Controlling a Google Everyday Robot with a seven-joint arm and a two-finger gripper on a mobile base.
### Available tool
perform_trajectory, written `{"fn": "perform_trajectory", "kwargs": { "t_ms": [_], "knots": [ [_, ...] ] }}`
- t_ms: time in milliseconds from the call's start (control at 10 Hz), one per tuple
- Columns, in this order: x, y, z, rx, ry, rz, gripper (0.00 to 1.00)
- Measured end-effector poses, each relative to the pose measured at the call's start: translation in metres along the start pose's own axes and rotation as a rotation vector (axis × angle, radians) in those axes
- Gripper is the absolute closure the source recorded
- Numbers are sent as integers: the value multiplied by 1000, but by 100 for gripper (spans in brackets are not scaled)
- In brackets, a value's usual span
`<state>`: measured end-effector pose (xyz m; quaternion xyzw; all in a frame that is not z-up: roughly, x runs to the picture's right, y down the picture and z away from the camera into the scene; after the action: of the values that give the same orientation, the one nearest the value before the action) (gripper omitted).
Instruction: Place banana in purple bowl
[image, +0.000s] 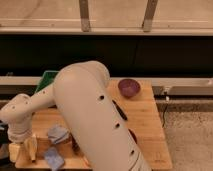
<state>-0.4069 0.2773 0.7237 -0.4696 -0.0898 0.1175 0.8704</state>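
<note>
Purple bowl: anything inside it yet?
The small round dark purple bowl looks empty. The slim pale yellow banana lies front-left on the wooden table, beside the gripper. The big white arm covers the table's middle.
</note>
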Motion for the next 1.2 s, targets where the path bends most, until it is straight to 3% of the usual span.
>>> {"fn": "perform_trajectory", "kwargs": {
  "t_ms": [200, 500, 800, 1000, 1200],
  "knots": [
    [-2, -3, 12, -13, -5, -12, 20],
    [2, -14, 10, 11, 5, 5, 20],
    [7, -20, 16, 9, 28, 33, 20],
    [6, -18, 21, 13, 54, 39, 30],
    [9, -24, 16, 22, 55, 39, 53]
  ]
}}
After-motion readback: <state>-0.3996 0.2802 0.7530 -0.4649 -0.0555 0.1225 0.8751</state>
